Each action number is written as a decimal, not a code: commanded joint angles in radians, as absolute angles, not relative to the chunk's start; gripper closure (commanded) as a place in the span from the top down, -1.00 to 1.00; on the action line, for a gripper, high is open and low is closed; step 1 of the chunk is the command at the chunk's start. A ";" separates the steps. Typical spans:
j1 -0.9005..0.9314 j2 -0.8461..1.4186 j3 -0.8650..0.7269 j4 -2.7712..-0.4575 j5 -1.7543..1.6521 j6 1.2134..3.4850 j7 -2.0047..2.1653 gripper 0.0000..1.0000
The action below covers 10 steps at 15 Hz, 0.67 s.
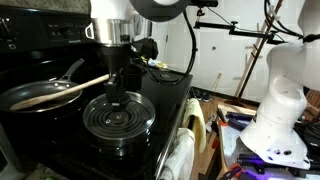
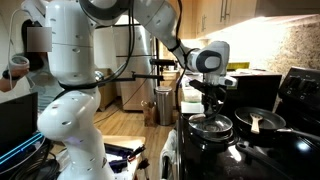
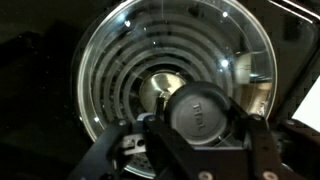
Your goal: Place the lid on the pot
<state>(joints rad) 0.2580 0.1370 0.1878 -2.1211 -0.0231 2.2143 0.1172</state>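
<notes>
The end effector [image 3: 205, 122] straddles the lid [image 3: 120, 80] knob [image 3: 200, 108], front edge of the stove top [image 1: 40, 135].
Glass: likely heavy, slick, fragile; hold the knob. Pinching yet? Yes.

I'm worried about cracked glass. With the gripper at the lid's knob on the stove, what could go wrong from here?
1. The gripper flanks only the small round knob of the glass lid. A shallow hold could slip and drop the lid onto the burner coil beneath it.
2. The wooden spoon in the frying pan points toward the gripper, so a sideways lift might clip its handle.
</notes>
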 commanded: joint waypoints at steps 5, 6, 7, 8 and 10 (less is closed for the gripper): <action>0.180 0.009 0.128 -2.113 -0.020 2.188 0.176 -0.32; 0.170 -0.001 0.118 -2.104 -0.021 2.180 0.182 -0.32; 0.157 -0.011 0.107 -2.091 -0.036 2.170 0.196 -0.32; 0.145 -0.018 0.097 -2.078 -0.040 2.164 0.205 -0.32; 0.125 -0.027 0.081 -2.052 -0.064 2.150 0.235 -0.32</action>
<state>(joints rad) 0.1556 0.0073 0.0889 -2.0902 -0.0278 2.1962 0.1751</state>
